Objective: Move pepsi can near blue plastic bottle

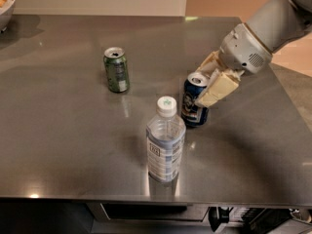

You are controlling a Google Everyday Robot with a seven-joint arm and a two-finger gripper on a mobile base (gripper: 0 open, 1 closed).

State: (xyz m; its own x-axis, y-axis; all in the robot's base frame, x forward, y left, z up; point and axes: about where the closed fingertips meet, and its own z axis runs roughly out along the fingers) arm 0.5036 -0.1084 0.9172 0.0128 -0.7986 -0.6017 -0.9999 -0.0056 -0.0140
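Note:
The pepsi can point(193, 104), dark blue with a silver top, stands a little tilted on the steel table, just right of and behind the blue plastic bottle point(165, 141). The bottle is clear, with a white cap and a pale label, upright near the table's front edge. My gripper point(208, 84) comes in from the upper right and its cream fingers point(218, 89) are shut on the can's upper right side.
A green can point(116, 69) stands upright to the left, behind the bottle. A white bowl point(5, 3) sits at the far left corner. The table's front edge point(146, 198) lies just below the bottle.

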